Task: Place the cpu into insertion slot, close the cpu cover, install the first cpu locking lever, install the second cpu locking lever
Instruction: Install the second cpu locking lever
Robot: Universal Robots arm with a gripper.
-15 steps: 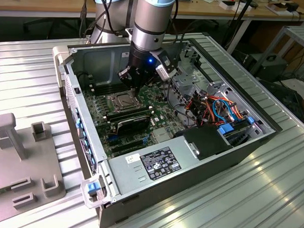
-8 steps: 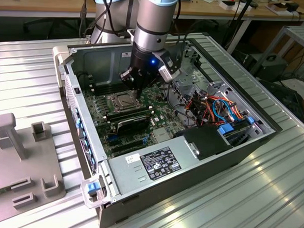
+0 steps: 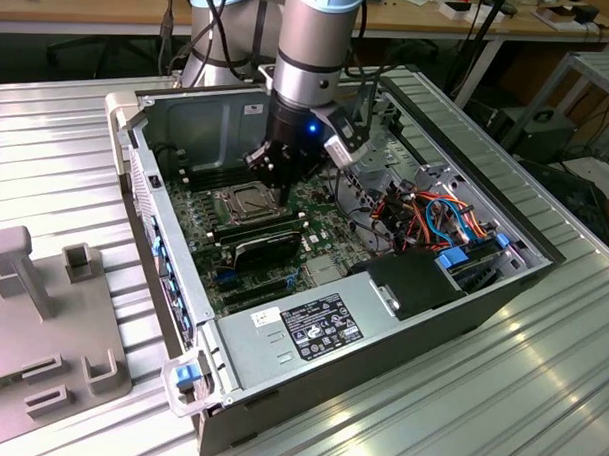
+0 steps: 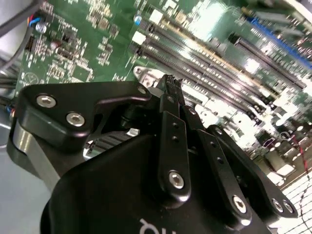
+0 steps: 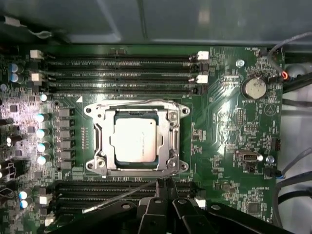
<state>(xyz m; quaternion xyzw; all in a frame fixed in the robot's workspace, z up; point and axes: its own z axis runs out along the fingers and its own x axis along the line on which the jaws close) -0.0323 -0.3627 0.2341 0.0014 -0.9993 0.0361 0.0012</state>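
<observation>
The black two-fingered end effector sits low over the green circuit board inside the open grey metal computer case, which rests on the ribbed metal table. In both wrist views the fingers are pressed together at the tips with no gap between them, and nothing is clamped between them. In the first wrist view the fingertips sit just beside the socket edge, over the long black memory slots on that side.

The small flat square cpu with its silvery-tan metal top lies flat in the square insertion slot set into the board. The thin silver metal cpu cover, a frame with a square window cut-out, lies closed down around the chip, so that the chip top shows through the window. A thin wire locking lever runs at an angle across the memory slots near the fingertips, from the socket corner outward; it is unlatched.

In the exterior view the end effector hangs from the silver and blue arm directly beside the socket. A grey plastic fixture with upright posts stands on the table toward the exterior view's left, well apart from the case.
</observation>
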